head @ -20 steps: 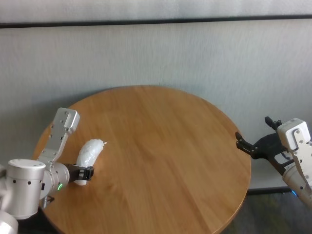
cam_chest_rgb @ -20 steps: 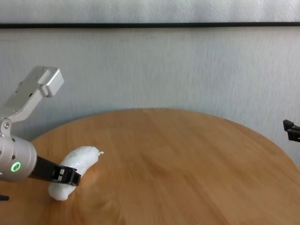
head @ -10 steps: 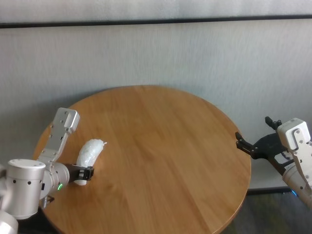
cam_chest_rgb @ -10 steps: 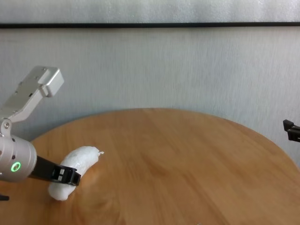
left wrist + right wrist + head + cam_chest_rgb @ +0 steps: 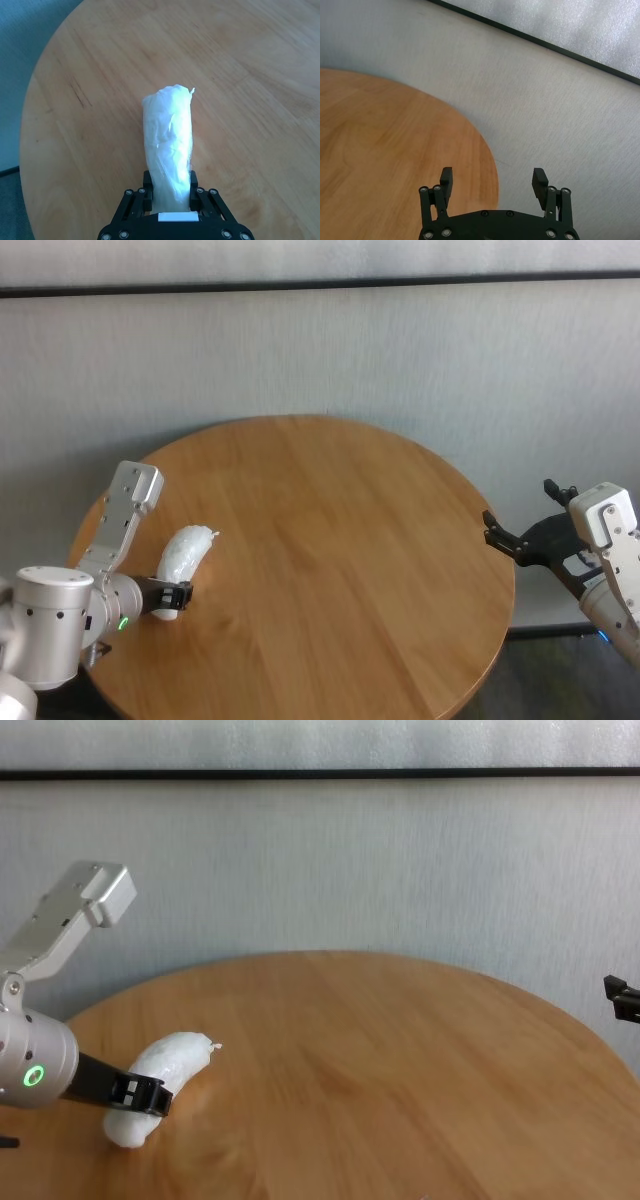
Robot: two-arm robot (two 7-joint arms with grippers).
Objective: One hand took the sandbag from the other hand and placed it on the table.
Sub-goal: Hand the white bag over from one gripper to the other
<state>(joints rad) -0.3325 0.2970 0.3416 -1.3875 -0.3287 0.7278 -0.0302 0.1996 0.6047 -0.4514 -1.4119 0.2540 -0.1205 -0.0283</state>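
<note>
Left black two-finger hand (image 5: 140, 1097) with green ring light, low over the left side of the round orange-brown wood-grain surface (image 5: 330, 540), clenched on the near end of the white lumpy loaf-shaped sandbag (image 5: 160, 1070). Sandbag stretched away from the fingers, twisted tip at its far end. Right black two-finger hand (image 5: 492, 182) with fingers spread wide and nothing between them, parked just beyond the surface's right edge.

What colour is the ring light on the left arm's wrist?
Green: the ring light glows green on the silver wrist, clearest in the chest view.
</note>
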